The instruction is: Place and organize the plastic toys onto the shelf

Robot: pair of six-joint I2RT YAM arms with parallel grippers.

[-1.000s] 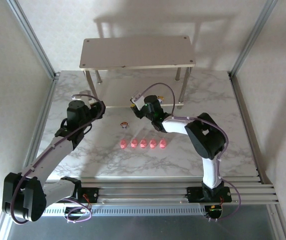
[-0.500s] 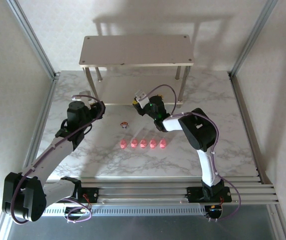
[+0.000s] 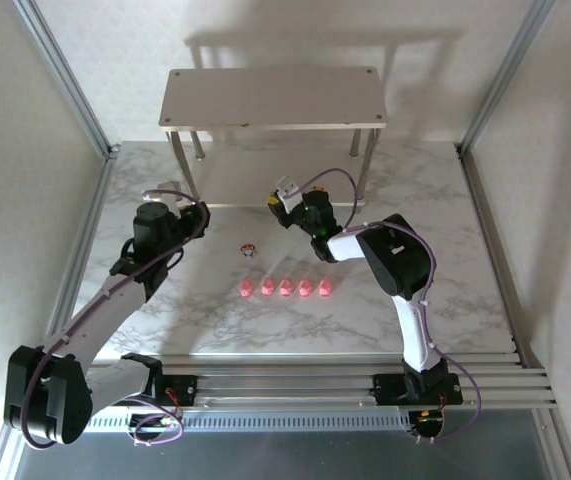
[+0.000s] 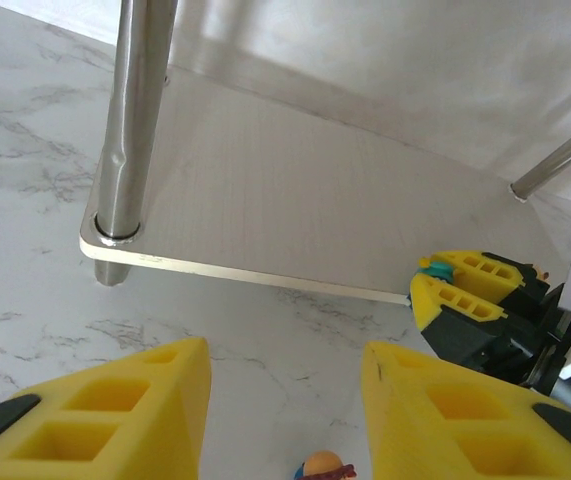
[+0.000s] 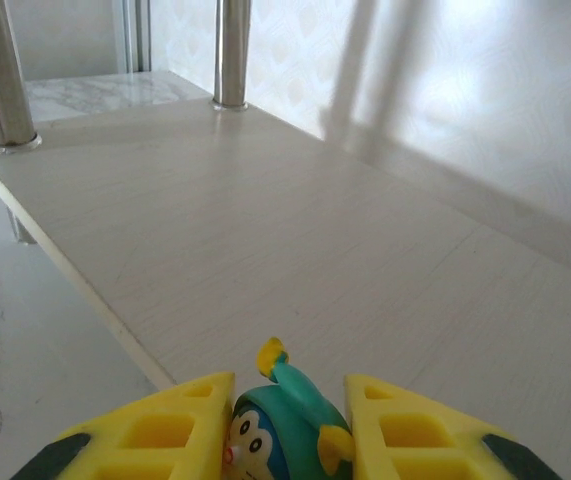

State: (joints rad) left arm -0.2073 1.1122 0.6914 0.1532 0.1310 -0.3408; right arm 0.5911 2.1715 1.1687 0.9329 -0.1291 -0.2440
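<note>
Marble-veined table (image 3: 465,250) lay under both arms. Right gripper (image 5: 287,395), its arm stretched low and forward, was clamped on a teal-topped toy (image 5: 277,435) at the front edge of the shelf (image 5: 265,230), whose lower board was matte beige between round silver legs. Left gripper (image 4: 285,380) hung spread and empty over an orange-headed figurine (image 4: 323,467). Five rounded pink pigs (image 3: 286,288) sat in a row nearer the bases.

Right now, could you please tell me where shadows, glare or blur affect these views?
Top external: the shelf throws a soft shadow on the back wall. Left wrist: a bright streak on the steel leg; the fingers of the left gripper look slightly soft. Right wrist: leg shadows cross the wall; the teal toy looks sharp.
</note>
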